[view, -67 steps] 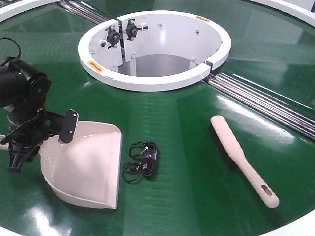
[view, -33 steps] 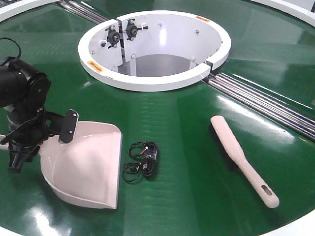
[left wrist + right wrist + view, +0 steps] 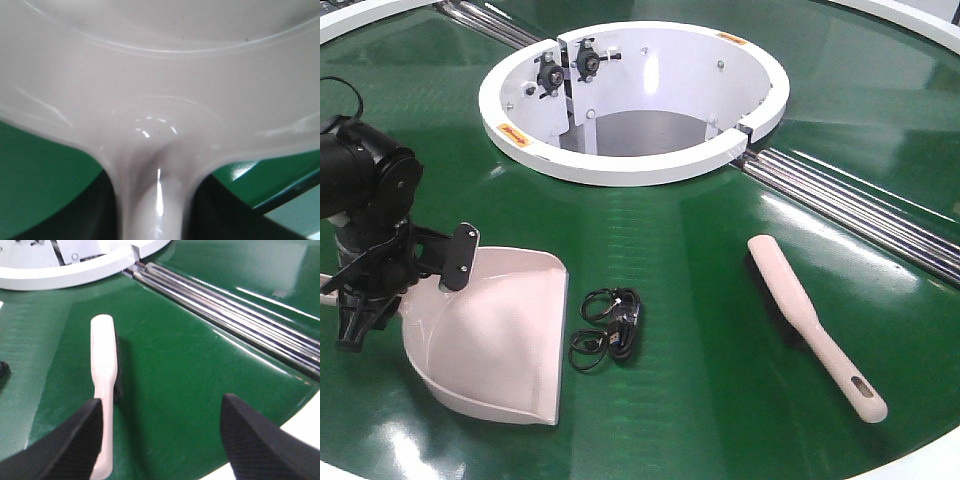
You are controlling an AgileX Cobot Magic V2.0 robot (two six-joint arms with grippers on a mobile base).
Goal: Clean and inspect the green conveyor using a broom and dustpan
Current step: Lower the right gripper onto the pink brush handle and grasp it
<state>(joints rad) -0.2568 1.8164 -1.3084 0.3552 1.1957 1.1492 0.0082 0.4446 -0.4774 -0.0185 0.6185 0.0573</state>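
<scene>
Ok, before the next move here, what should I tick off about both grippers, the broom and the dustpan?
1. Is the left gripper at the handle end of the dustpan: ok.
2. Is that grip closed: ok.
3. Is the right gripper open: ok.
4. Is the broom centred in it: not ok, the handle lies beside one finger.
5. Is the black cable bundle by the dustpan's mouth on the green conveyor: ok.
</scene>
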